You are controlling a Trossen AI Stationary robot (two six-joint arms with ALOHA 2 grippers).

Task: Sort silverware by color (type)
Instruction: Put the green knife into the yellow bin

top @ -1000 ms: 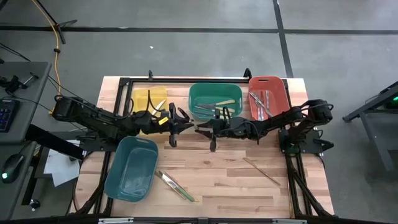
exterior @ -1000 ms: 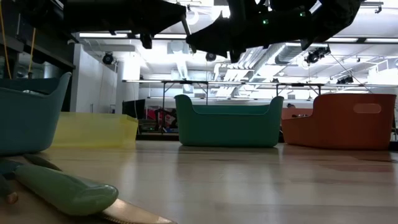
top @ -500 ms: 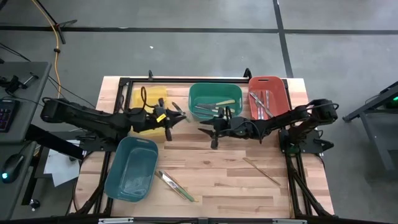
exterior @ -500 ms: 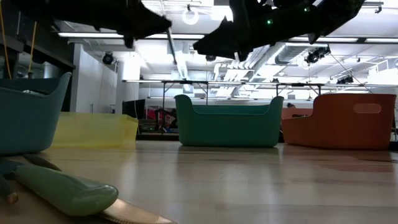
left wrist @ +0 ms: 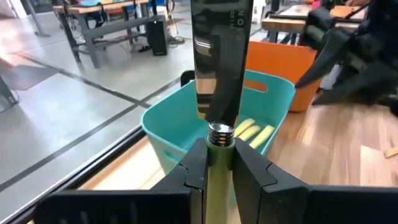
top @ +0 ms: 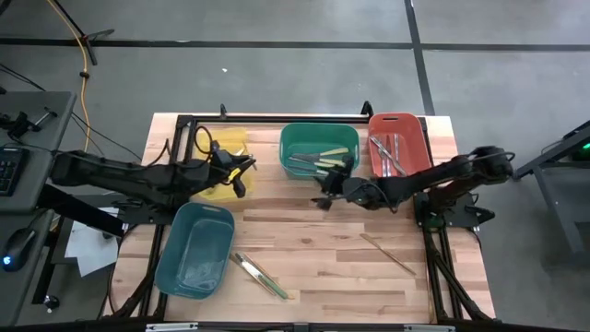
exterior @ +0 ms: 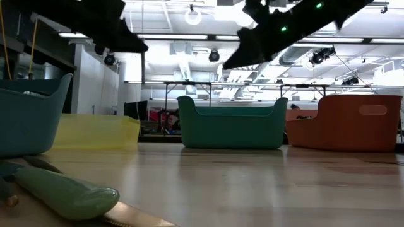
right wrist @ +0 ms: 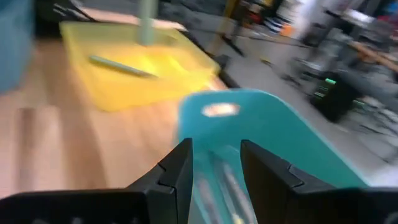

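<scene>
My left gripper (top: 241, 172) hangs above the right edge of the yellow bin (top: 218, 152), shut on a knife (left wrist: 219, 74) with a pale yellow-green handle and a silver blade. My right gripper (top: 324, 193) stands open with nothing between its fingers (right wrist: 214, 158), well above the table at the near wall of the green bin (top: 318, 138). Pale-handled silverware (top: 321, 159) lies in the green bin and silver pieces (top: 387, 153) in the red bin (top: 410, 129). Two green-handled utensils (top: 260, 275) and a wooden one (top: 387, 254) lie flat on the table. My left gripper pinches the knife's handle (left wrist: 217, 163) between its two fingers, just behind the metal collar (left wrist: 219, 132). The handle points down across the fingers and the blade (left wrist: 221, 56) sticks up above them. The knife is lifted clear of bin and table, standing nearly upright.
A teal-blue bin (top: 195, 249) stands at the near left of the table. The three far bins stand in a row along the far edge. Bare wood lies between the two arms and toward the near edge, apart from the loose utensils.
My left gripper has carried the knife from the table's middle toward the left and far edges, to the yellow bin, tipping from downward to nearly level. My right gripper has drawn back a little toward the right and far edges and tipped up likewise.
</scene>
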